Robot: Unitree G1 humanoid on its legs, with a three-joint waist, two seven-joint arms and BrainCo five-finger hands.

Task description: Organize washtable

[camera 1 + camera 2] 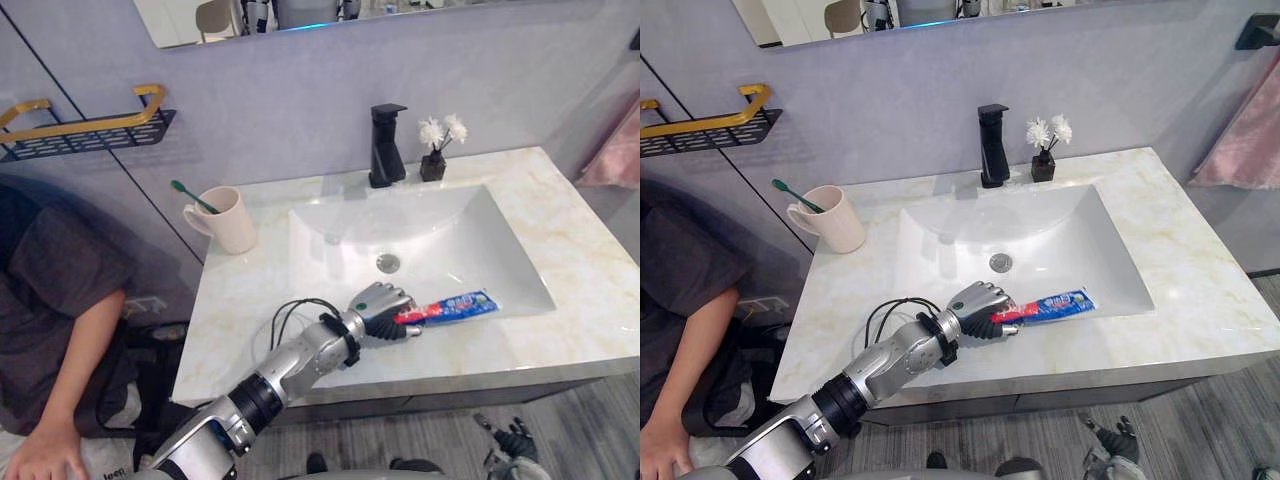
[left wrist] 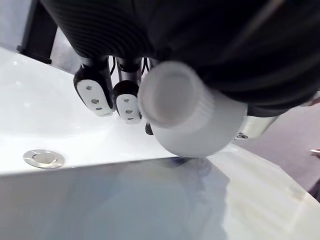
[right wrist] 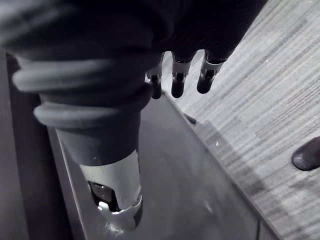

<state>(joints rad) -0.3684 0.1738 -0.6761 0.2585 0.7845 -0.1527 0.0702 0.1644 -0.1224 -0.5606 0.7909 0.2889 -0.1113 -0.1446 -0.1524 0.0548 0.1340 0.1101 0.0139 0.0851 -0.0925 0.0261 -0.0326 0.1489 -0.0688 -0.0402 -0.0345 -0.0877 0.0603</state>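
Note:
A red, white and blue toothpaste tube (image 1: pixel 456 306) lies across the front rim of the white sink (image 1: pixel 420 235), pointing right. My left hand (image 1: pixel 381 304) is curled round its cap end, and the white cap (image 2: pixel 184 107) sits right against the palm in the left wrist view. A cream mug (image 1: pixel 233 220) with a green toothbrush (image 1: pixel 193 197) in it stands on the marble counter (image 1: pixel 240 310) at the back left. My right hand (image 3: pixel 179 75) hangs beside the cabinet, just below counter height, its fingers relaxed and holding nothing.
A black faucet (image 1: pixel 386 146) and a small dark vase of white flowers (image 1: pixel 436 158) stand behind the sink. A black and gold wall shelf (image 1: pixel 90 126) hangs at the left. A person (image 1: pixel 55 320) sits left of the counter. A pink towel (image 1: pixel 615 160) hangs at the right.

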